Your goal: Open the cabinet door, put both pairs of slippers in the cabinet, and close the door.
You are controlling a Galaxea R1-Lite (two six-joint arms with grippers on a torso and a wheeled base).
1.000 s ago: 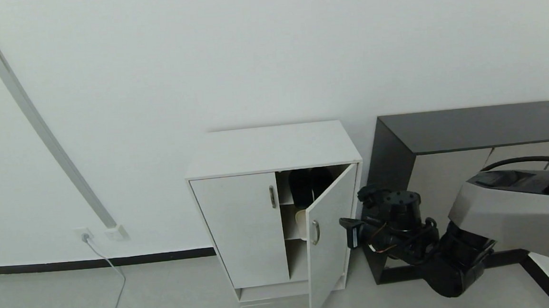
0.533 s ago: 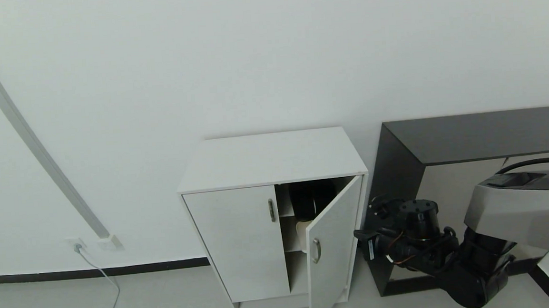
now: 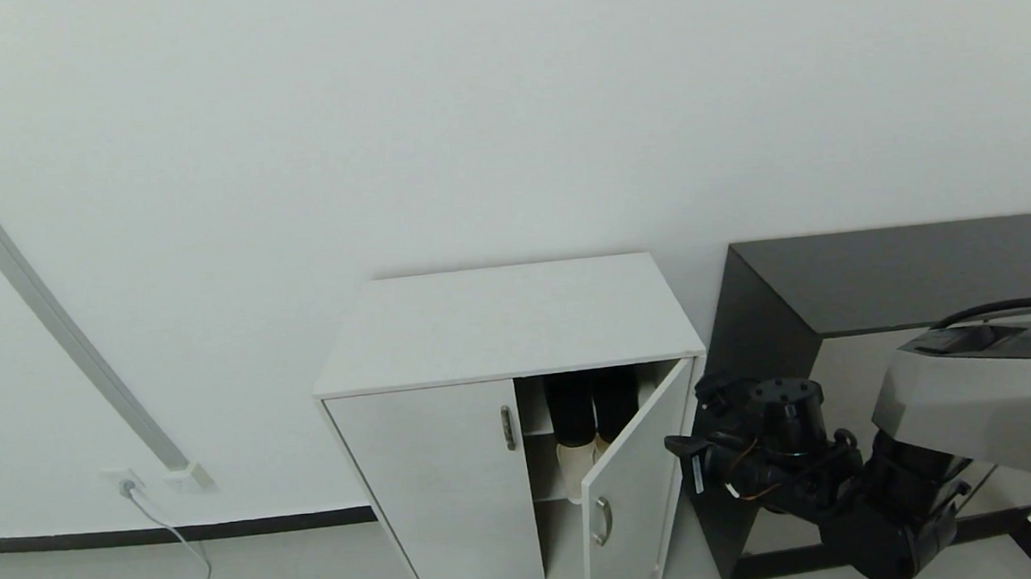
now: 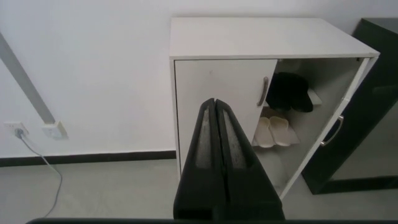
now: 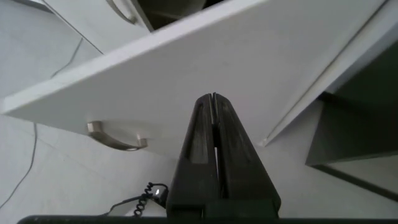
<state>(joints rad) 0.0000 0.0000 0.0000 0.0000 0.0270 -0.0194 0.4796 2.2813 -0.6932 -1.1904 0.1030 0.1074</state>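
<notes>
The head camera has shifted, so the cabinet (image 3: pixel 499 317) sits lower in view. The right hand (image 5: pixel 214 102) stays at the outer face of its half-open right door (image 3: pixel 631 488), fingers pressed together, empty. The left hand (image 4: pixel 214 107), likewise closed and empty, faces the cabinet front. Black slippers (image 3: pixel 589 401) sit on its top shelf, with pale slippers (image 4: pixel 273 132) on the shelf below.

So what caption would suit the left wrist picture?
Shut black gripper faces white cabinet, one door open, black slippers shelved above cream slippers.
</notes>
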